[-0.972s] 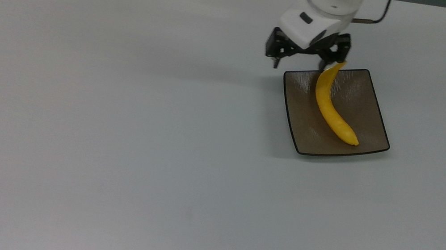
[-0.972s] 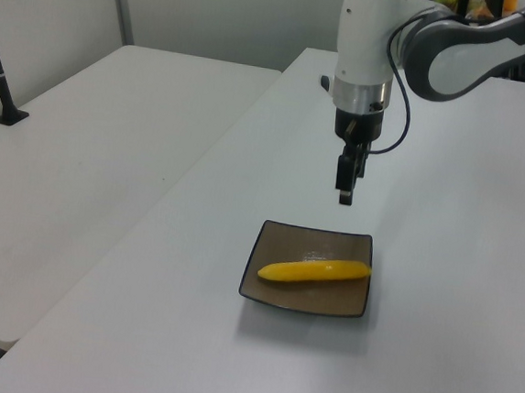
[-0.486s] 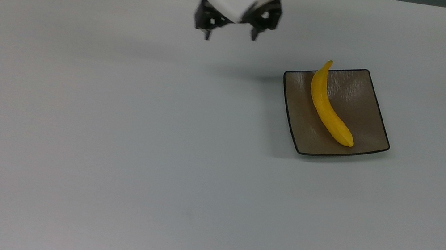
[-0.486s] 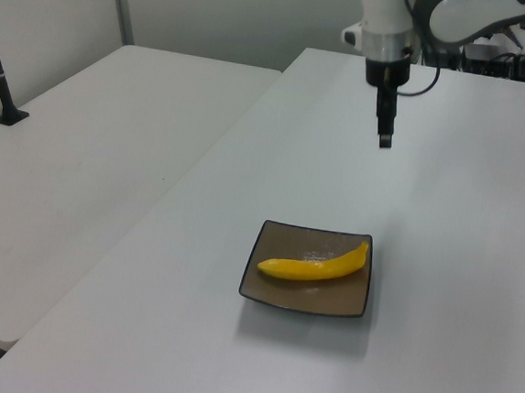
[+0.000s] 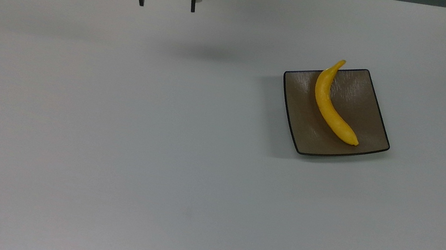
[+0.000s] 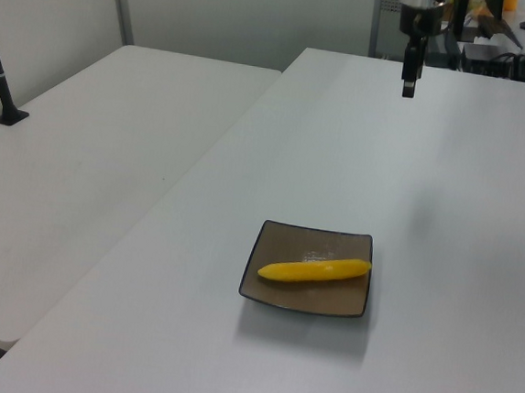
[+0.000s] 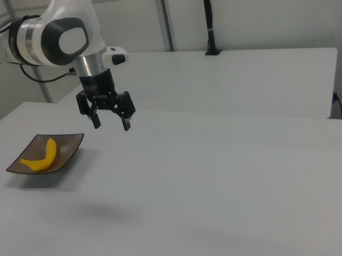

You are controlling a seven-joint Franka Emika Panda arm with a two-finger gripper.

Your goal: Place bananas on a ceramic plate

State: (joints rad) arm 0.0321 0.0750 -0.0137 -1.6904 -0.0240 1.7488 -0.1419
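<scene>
The curved, smooth, bright yellow banana (image 5: 333,105) is lying on the square, glossy brown-grey ceramic plate (image 5: 373,99) with the thin black rim, running slantwise across it, its tapered stem poking just past the plate's far edge in the top view. The black two-finger gripper (image 5: 165,3) is hanging above the white surface (image 5: 154,154) well apart from the plate, fingers spread wide and holding nothing. Judging from this, the placing is looking done, so little is left to fail. The likeliest trouble is sitting with the overhanging stem: the banana is resting on a shallow, slick dish, and a knock to the surface or a low sweep of the arm back over the plate could be rolling it off the rim
</scene>
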